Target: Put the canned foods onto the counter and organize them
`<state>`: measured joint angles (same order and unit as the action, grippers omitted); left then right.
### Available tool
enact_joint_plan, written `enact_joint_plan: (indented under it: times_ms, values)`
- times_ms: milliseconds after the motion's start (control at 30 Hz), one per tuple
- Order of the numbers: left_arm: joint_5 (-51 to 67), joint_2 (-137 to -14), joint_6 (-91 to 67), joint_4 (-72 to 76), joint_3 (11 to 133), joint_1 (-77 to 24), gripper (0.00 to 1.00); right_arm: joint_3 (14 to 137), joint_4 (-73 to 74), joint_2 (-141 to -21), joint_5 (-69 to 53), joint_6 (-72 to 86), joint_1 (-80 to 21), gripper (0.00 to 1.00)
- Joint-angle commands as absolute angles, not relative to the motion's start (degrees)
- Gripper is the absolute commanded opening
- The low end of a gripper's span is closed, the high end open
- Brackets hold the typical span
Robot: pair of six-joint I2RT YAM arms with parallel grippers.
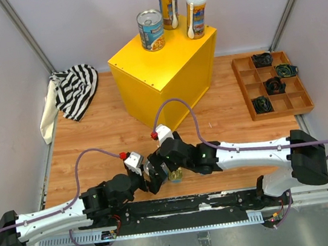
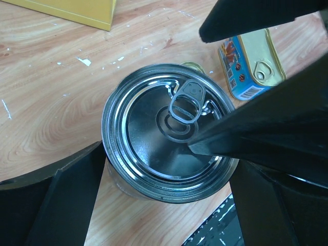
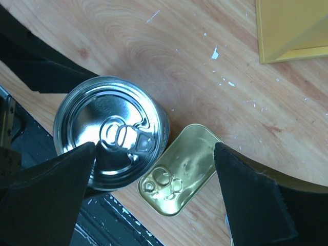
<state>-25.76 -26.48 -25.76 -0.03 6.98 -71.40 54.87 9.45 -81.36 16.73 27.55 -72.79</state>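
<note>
The yellow counter [image 1: 162, 68] carries a wide blue-labelled can [image 1: 151, 30] and two tall white-lidded cans [image 1: 168, 5] [image 1: 195, 13]. A second wide silver-topped can [image 2: 169, 133] stands on the wooden table near the front edge. My left gripper [image 2: 164, 205] is open near it. It also shows in the right wrist view [image 3: 110, 133]. A flat golden tin [image 3: 179, 171] lies beside it, also seen from above [image 1: 175, 174]. My right gripper [image 3: 154, 200] hangs open over this tin. Another flat tin [image 2: 251, 64], blue-sided, lies just beyond.
A striped cloth [image 1: 77, 89] lies at the left wall. A brown compartmented tray [image 1: 271, 83] with small black gadgets sits at the right. The black base rail [image 1: 182, 209] runs just in front of the cans. The two grippers [image 1: 165, 172] crowd together, right fingers crossing over the left's can.
</note>
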Motion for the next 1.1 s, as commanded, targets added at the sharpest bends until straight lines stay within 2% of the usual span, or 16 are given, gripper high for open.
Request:
enact_joint_plan:
  times_ms: [0, 300, 633, 1067]
  values:
    - [-22.3, -24.9, -26.3, 6.4, 8.7, -72.0, 0.99, 53.5, 7.2, -83.3, 13.5, 31.5, -71.5, 0.99]
    - [-20.3, -21.8, -26.0, 1.1, 10.9, -72.0, 0.99, 52.2, 8.5, -86.5, 14.5, 34.4, -69.1, 0.98]
    - [-29.0, -13.7, -28.4, -5.6, 11.3, -72.0, 0.99, 53.6, 12.7, -91.0, 19.1, 34.8, -66.6, 0.98]
    - [-31.7, -16.4, -26.8, -5.9, 15.0, -72.0, 0.99, 55.2, 15.4, -91.2, 21.6, 33.6, -61.5, 0.98]
